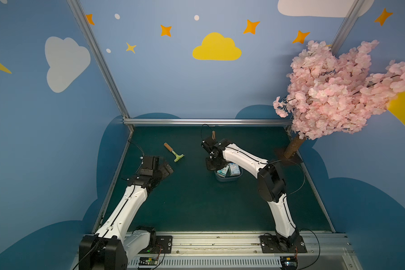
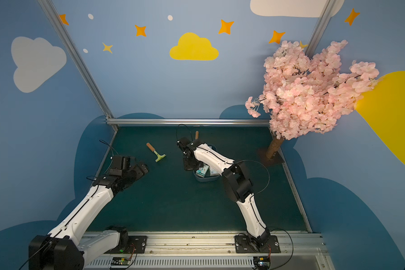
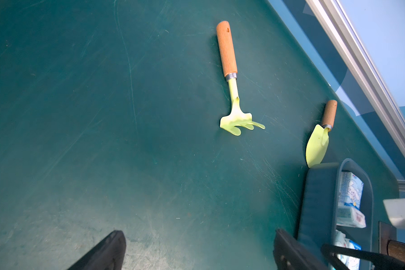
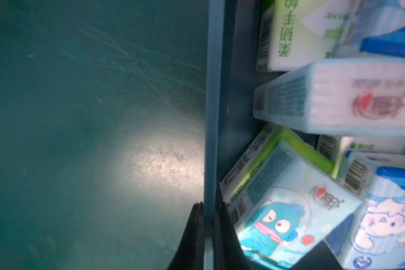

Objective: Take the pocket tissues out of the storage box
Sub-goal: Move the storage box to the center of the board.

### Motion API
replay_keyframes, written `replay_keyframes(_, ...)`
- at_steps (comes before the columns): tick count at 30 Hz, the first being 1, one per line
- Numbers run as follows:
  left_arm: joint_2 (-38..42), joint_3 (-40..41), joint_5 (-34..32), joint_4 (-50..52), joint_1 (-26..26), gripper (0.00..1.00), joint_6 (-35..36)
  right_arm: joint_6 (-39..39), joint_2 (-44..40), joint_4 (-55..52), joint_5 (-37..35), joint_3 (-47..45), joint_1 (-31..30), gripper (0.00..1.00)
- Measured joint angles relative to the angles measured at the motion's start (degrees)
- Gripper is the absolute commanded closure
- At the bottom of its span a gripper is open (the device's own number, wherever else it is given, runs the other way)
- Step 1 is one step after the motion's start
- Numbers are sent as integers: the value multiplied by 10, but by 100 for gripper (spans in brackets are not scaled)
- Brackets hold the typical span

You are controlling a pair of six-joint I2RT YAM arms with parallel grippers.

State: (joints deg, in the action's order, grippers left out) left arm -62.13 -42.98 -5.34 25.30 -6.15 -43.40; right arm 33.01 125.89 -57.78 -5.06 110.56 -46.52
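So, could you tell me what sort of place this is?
Probably a robot test booth dressed like a nursery: painted cloud and stars on blue walls, a fake blossom tree, two arms bolted to a metal rail.

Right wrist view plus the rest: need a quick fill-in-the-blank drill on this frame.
The right gripper is shut on the wall of the ____, not on a packet. The pocket tissues lie ____ it. The left gripper hangs ____, holding nothing. Of the rake and trowel, the ____ lies nearer the tissues.
Missing: storage box; inside; open; trowel.
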Motion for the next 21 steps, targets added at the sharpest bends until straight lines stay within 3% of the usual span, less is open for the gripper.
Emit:
replay_keyframes(16,13,0,11,7,3,0,18,81,38,-3,30,78,-40,95)
replay_keyframes(19,24,0,11,11,4,0,19,82,48,-4,33,85,-43,90)
replay_keyframes(21,30,1,10,14,5,0,20,82,50,-4,35,86,-43,78)
